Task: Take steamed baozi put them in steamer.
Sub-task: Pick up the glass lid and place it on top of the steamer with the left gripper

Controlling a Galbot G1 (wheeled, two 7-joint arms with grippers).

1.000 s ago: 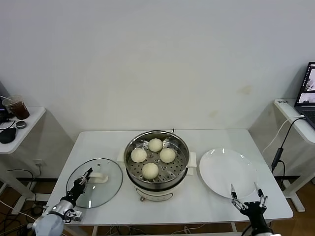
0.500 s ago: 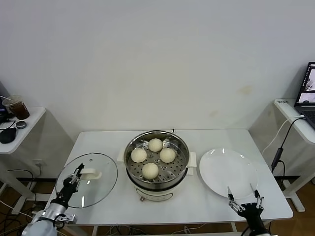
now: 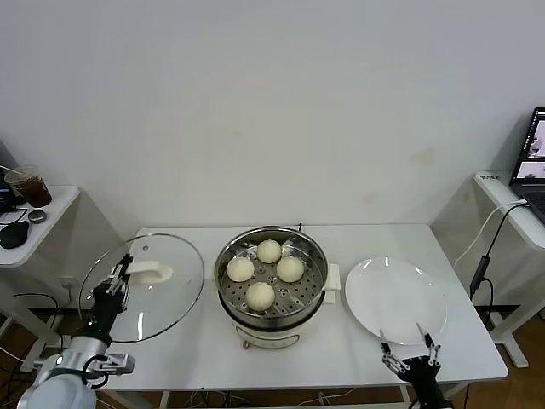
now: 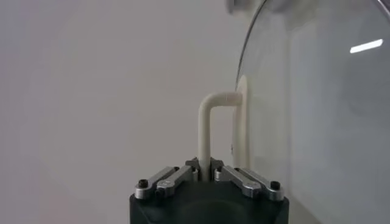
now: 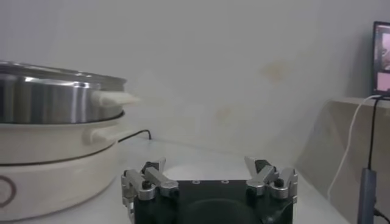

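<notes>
Four cream-white baozi lie on the perforated tray inside the steel steamer at the table's middle; the steamer also shows in the right wrist view. My left gripper is shut on the white handle of the round glass lid and holds the lid raised and tilted, left of the steamer. My right gripper is open and empty, low at the table's front edge, in front of the white plate. In the right wrist view the right gripper has its fingers spread.
A side table with a cup of dark drink stands at the far left. A laptop on a shelf and a hanging cable are at the right. A black cord runs behind the steamer.
My left gripper has lifted the glass lid off the table and tilted it upward and leftward. My right gripper has moved left and a little lower along the table's front edge.
</notes>
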